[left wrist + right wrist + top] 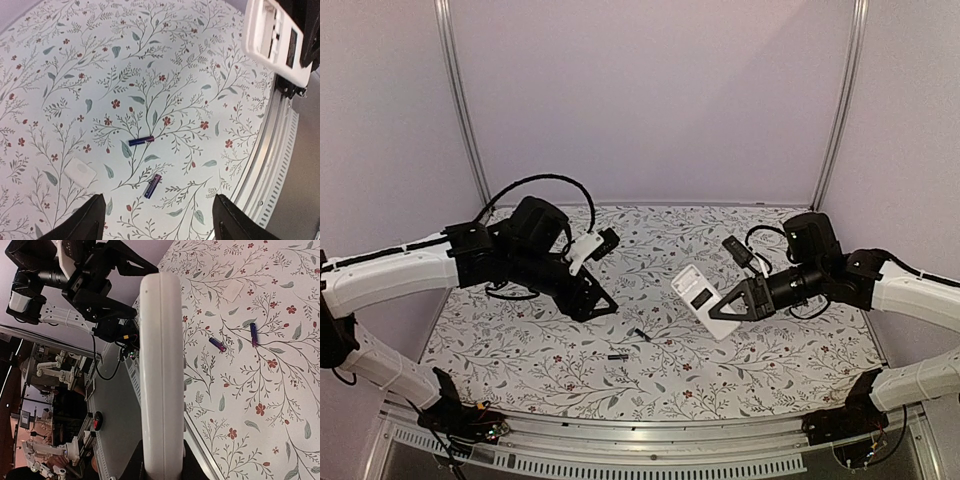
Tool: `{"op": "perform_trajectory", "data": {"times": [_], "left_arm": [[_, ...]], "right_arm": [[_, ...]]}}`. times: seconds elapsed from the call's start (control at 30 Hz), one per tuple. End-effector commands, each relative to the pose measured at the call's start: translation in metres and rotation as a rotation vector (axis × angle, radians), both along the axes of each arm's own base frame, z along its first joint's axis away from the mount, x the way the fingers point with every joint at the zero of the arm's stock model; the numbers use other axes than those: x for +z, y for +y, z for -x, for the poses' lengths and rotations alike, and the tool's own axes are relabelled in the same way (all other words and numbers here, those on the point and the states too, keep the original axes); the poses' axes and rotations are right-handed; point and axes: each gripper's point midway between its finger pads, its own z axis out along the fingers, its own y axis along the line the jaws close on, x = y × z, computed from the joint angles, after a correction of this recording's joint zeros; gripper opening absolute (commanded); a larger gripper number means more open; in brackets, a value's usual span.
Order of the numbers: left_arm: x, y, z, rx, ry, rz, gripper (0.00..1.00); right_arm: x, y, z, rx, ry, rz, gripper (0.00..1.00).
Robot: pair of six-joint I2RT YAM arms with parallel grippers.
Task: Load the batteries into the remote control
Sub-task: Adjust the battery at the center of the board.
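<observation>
My right gripper (723,310) is shut on the near end of the white remote control (698,291) and holds it above the table, its white back with the dark recess facing up. The right wrist view shows the remote (161,365) edge-on between the fingers. Two batteries, thin dark purple cylinders (640,333) (617,355), lie on the flowered cloth between the arms. In the left wrist view they lie apart (141,141) (152,186), just ahead of my left gripper (160,220). That gripper is open and empty above the cloth, left of the batteries (595,300).
A small flat white plate (80,171) lies on the cloth left of the batteries, also visible in the right wrist view (234,288). The table's metal front rail (272,150) runs close by. The left arm (85,275) hangs beyond the remote.
</observation>
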Motion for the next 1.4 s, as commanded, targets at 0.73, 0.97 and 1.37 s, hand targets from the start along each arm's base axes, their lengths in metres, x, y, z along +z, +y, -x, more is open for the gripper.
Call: {"op": "perform_trajectory", "data": {"times": [0.73, 0.97, 1.37], "left_arm": [[-0.14, -0.016, 0.009, -0.236, 0.008, -0.606, 0.39], [-0.141, -0.042, -0.003, -0.389, -0.043, -0.588, 0.47], [-0.137, -0.064, -0.055, -0.239, -0.008, -0.544, 0.54]], "right_arm": [[-0.078, -0.05, -0.002, -0.14, 0.166, 0.251, 0.0], [-0.08, -0.057, 0.001, -0.139, 0.179, 0.242, 0.0], [-0.078, -0.066, 0.003, -0.147, 0.171, 0.242, 0.0]]}}
